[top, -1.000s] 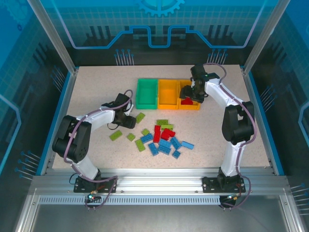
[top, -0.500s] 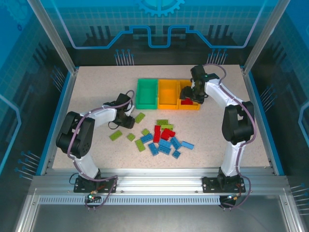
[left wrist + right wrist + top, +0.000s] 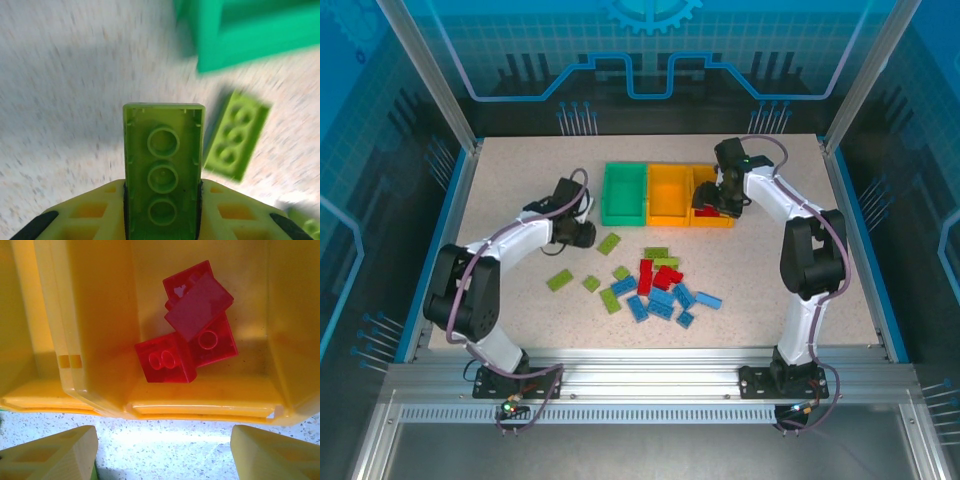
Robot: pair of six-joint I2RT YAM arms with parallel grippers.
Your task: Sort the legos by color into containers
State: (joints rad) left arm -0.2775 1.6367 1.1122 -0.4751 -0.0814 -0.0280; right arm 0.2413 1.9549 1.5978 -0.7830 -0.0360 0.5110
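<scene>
You see a speckled beige desk (image 3: 510, 180) inside a blue-panelled enclosure. Three joined containers (image 3: 669, 194) sit mid-desk toward the far edge. Loose legos (image 3: 660, 290) lie scattered closer to the near edge. Since a second ago, your left hand (image 3: 577, 233) has closed and shifted toward the green container (image 3: 624, 194). The left wrist view resolves its load: a lime lego (image 3: 163, 165) clamped between the fingers. The right wrist view looks down on red legos (image 3: 192, 342) inside the right-end container (image 3: 250, 300), with the right hand (image 3: 165, 457) spread wide and holding nothing.
</scene>
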